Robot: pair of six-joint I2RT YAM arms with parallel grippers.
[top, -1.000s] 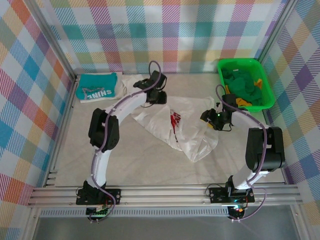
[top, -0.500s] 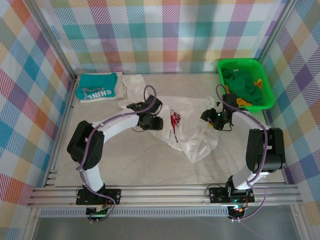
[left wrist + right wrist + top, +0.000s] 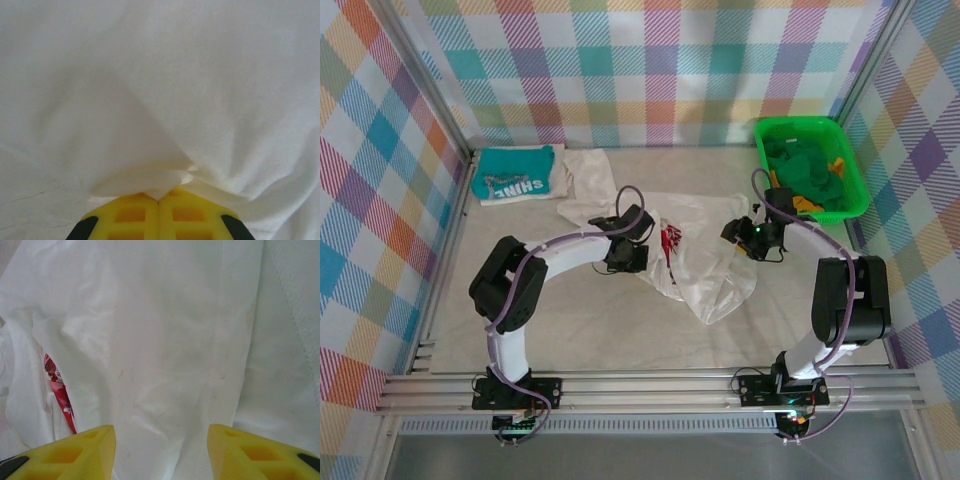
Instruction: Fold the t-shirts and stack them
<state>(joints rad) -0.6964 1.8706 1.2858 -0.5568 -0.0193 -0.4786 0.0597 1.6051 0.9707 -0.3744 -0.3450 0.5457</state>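
Left pincer [image 3: 159,199]: its yellow, grid-moulded fingers are pressed together and nip a soft fold of the white t-shirt [image 3: 712,268] at the shirt's left edge.
Right pincer [image 3: 159,434]: spread wide and holding nothing, its two yellow fingers hang over smooth white cloth at the shirt's right side.
White t-shirt: thin and crumpled, it lies unfolded in a loose heap across the middle of the worktop [image 3: 600,325], between the two arms.
Print [image 3: 670,240]: red and dark, creased into the folds.
Teal t-shirt [image 3: 515,175]: folded into a flat rectangle in the far left corner, white block lettering facing up.
Basket [image 3: 798,122]: green plastic, rectangular, in the far right corner, heaped with green and yellow cloth.
Worktop: pale and matte.
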